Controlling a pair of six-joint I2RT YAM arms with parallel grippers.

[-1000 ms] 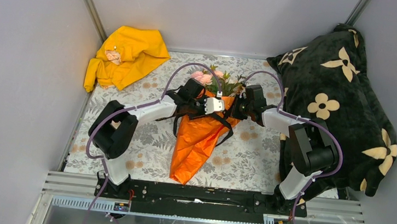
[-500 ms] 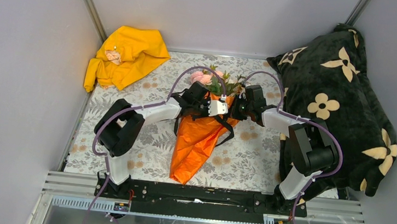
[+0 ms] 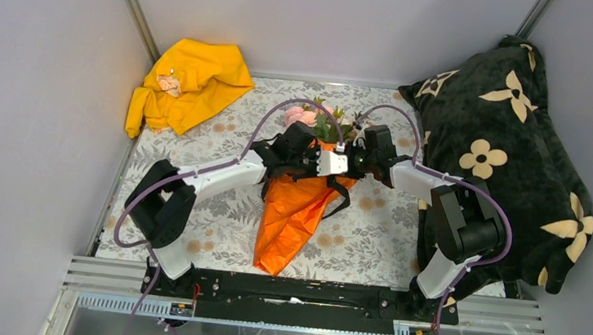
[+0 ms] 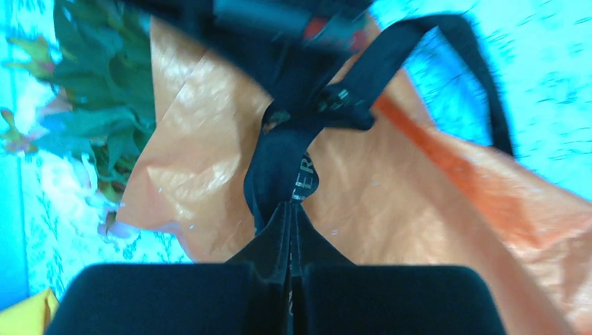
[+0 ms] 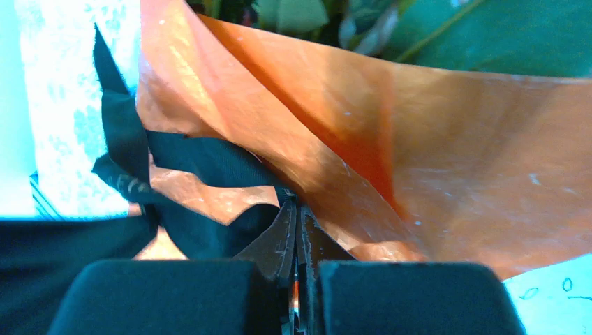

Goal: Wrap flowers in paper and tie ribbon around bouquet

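The bouquet lies mid-table: pink flowers [image 3: 305, 116] with green leaves poke out of the orange paper [image 3: 292, 208] cone, whose tip points toward the arms. The black ribbon [image 3: 341, 195] crosses the cone's upper part. In the left wrist view my left gripper [image 4: 290, 206] is shut on a gold-lettered ribbon [image 4: 279, 164] loop that runs to a knot over the paper [image 4: 202, 139], leaves [image 4: 98, 91] at left. My right gripper [image 5: 297, 206] is shut on the ribbon [image 5: 209, 162] against the paper [image 5: 447, 160]. From above, the left gripper [image 3: 339, 164] and the right gripper [image 3: 356, 160] almost meet.
A yellow cloth garment [image 3: 187, 81] lies at the back left corner. A large black pillow with cream flower shapes [image 3: 509, 155] fills the right side beside the right arm. The floral tablecloth [image 3: 214, 217] is bounded by grey walls.
My left arm has reached to the right across the cone's top and its gripper has closed on the ribbon. The right gripper has stayed shut in place.
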